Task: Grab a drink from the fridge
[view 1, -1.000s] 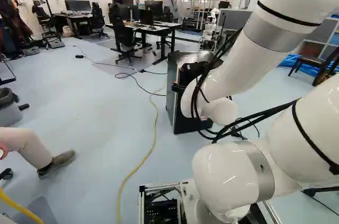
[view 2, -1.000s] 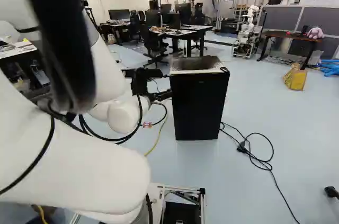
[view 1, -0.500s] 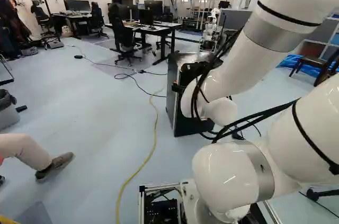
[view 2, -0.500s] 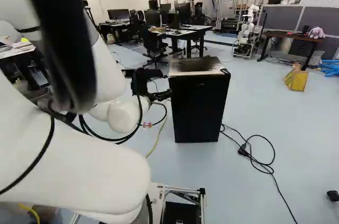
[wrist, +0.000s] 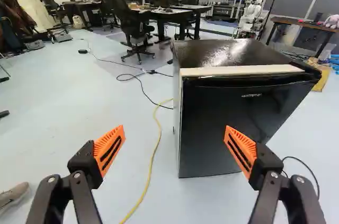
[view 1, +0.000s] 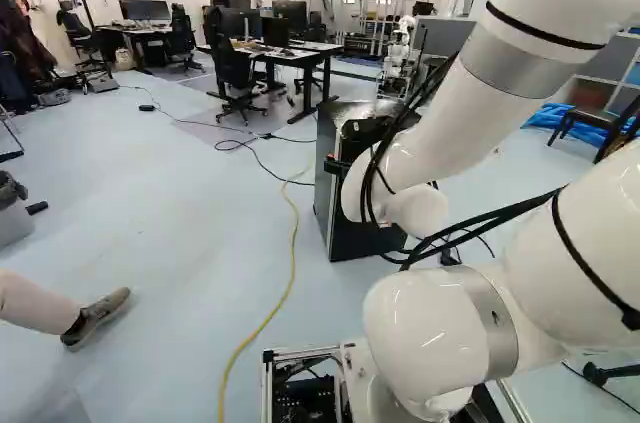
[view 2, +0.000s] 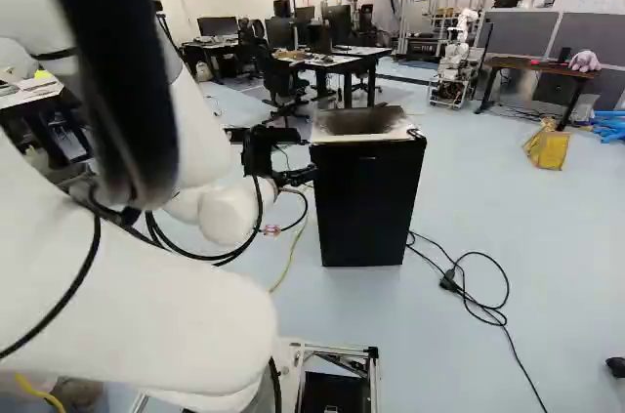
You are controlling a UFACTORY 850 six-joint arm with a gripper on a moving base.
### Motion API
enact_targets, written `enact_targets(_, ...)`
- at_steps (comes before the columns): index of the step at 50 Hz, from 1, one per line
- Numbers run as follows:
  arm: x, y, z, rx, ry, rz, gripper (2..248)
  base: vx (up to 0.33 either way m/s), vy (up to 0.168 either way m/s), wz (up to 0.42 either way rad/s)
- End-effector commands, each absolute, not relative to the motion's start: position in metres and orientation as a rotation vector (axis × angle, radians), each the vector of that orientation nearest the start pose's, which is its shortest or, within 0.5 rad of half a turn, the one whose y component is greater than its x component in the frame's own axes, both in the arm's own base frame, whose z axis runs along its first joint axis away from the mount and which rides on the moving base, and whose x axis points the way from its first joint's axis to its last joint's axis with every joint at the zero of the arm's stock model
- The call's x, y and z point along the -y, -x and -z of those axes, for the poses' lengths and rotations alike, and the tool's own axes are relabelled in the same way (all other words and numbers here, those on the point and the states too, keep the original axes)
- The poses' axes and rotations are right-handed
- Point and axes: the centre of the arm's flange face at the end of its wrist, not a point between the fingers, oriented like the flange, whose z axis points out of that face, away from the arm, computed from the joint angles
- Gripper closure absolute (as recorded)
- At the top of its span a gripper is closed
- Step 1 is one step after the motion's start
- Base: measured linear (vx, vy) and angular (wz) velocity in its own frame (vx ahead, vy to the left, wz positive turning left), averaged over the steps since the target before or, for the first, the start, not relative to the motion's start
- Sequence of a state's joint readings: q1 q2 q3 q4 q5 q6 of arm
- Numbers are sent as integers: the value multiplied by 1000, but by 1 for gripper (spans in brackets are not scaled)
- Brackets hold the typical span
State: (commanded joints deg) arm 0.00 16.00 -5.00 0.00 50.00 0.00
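Observation:
The gripper (view 2: 311,156) is level with the upper left side of the black fridge (view 2: 366,203) in the right base view. In the wrist view the gripper (wrist: 175,131) stands open, nothing between its orange pads. Ahead of it is the fridge (wrist: 233,123), its door closed, with a pale strip (wrist: 241,70) along the top front edge. One finger lines up in front of the door, the other over bare floor beside the fridge. In the left base view my arm partly hides the fridge (view 1: 328,183). No drink is visible.
A yellow cable (wrist: 150,168) runs over the floor beside the fridge; a black cable (view 2: 476,286) lies on its other side. Desks (view 1: 290,55) and chairs stand beyond. Another robot (view 2: 456,57) is at the back. A person's leg and shoe (view 1: 98,318) are at the left.
The base has moved slightly forward, so the fridge appears a little nearer. My arm has kept its pose, and the gripper remains open. The person's leg has shifted toward the left base view's edge.

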Motion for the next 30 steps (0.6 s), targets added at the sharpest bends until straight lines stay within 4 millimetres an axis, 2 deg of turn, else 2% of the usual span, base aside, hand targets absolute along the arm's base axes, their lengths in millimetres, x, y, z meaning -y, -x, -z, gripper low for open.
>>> enact_targets(16, 0, -270, -366, 0, 2558, 1824, 3, 54, -1, -4)
enact_targets(30, 0, -271, -366, 0, 2558, 1824, 3, 0, 0, 0)
